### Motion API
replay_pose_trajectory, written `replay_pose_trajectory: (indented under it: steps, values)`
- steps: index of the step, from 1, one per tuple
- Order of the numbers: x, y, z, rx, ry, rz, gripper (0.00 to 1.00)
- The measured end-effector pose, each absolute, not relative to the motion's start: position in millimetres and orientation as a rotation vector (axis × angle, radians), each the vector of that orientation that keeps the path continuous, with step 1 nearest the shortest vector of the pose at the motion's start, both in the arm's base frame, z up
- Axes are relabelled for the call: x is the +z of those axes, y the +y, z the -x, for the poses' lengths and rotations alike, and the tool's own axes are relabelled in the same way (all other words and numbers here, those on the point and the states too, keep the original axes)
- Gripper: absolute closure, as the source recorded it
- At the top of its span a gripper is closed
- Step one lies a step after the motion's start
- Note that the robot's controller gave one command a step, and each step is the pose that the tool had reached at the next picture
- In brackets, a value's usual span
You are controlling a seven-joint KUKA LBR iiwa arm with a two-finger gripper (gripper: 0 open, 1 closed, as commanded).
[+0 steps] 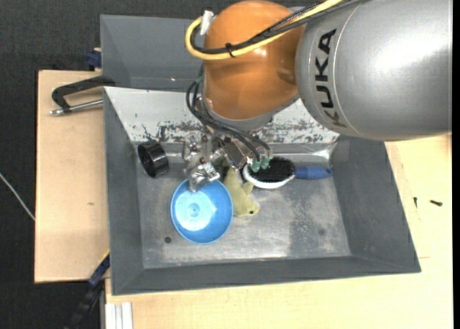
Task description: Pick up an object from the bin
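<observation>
- Grey metal bin [129, 198] all around the jaws, with a few small things lying loose on its floor.
- Big silver arm [381, 54] reaching in from the right, with a round orange cover [244, 62] right above the jaws.
- Gripper [205, 164] down low near the middle of the bin floor. Cannot tell if the jaws are open or closed, with so much metal and wire in the way.
- Blue round cup [201, 212], shaped like a funnel, just below the jaws in the view, with its top rim right at them. Nearest thing of all; cannot tell if touching.
- Brush [273, 174] with black bristles, a white body and a blue handle, just to the right of the jaws, handle pointing away from them.
- Pale yellow piece [243, 195] down and to the right of the jaws, right up against the blue round cup.
- Black cap [152, 159] to the left of the jaws — a little way apart, lying alone.
</observation>
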State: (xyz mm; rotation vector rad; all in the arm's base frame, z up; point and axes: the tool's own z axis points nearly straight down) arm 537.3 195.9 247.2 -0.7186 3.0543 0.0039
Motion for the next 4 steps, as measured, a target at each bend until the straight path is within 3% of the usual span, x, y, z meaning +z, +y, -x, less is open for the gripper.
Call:
replay_pose_trajectory:
  steps: [4]
  values:
    - [247.2, 195.8, -537.3, 0.004, 3.054, 0.719, 1.0]
